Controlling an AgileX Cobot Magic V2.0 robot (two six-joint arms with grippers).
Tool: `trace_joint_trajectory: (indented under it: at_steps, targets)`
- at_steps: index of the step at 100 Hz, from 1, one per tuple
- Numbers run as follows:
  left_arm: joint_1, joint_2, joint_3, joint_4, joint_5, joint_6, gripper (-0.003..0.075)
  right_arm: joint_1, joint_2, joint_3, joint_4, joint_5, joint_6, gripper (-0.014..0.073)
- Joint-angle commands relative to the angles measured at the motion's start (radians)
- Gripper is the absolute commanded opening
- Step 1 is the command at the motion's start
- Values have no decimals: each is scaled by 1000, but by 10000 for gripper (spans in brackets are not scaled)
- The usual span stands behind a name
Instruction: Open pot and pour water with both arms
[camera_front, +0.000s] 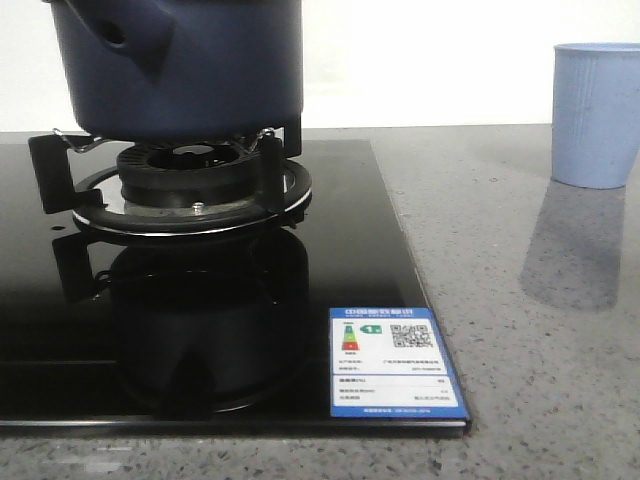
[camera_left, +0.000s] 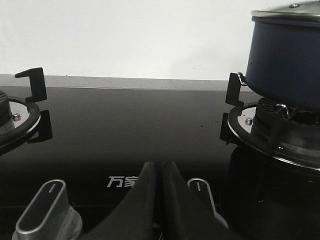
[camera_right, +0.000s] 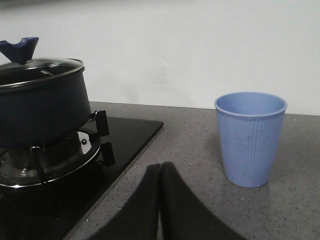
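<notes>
My left jaws (camera_left: 159, 172) are pressed together with nothing between them, low over the front edge of the black glass hob (camera_left: 130, 130), between two silver control knobs (camera_left: 47, 205). The navy pot (camera_left: 287, 60) sits ahead of these jaws and off to their right, on the right-hand burner's pan supports (camera_left: 272, 130), its glass lid (camera_left: 287, 14) still on. My right jaws (camera_right: 160, 172) are likewise closed and empty, low over the grey speckled bench (camera_right: 200, 150), with the pot ahead to their left and the pale blue ribbed cup (camera_right: 250, 137) ahead to their right, standing upright on the bench well apart from the hob.

The step in hand, as I judge it, is taking off the lid. To do it well I'd open one set of jaws first, rise above the rim, and come down squarely on the blue lid knob (camera_right: 19, 49), gripping it across its narrow waist, then lift straight up so the lid doesn't drag the pot off its supports. The other arm should be ready for the stubby side handle (camera_front: 125, 35), which faces the front camera's left.

Counted: one pot, one lid, one cup, two burners (the left one only partly in view), two control knobs, one energy label (camera_front: 392, 362) on the hob's corner.
</notes>
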Motion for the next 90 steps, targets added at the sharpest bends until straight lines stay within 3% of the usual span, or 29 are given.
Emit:
trace_joint_trajectory:
  at_steps: [1, 90]
  targets:
    - [3, -28, 33, -4, -68, -12, -19, -4, 7, -24, -36, 24, -11, -67]
    - [3, -28, 33, -4, -68, -12, -19, -2, 7, -14, -36, 68, -13, -67]
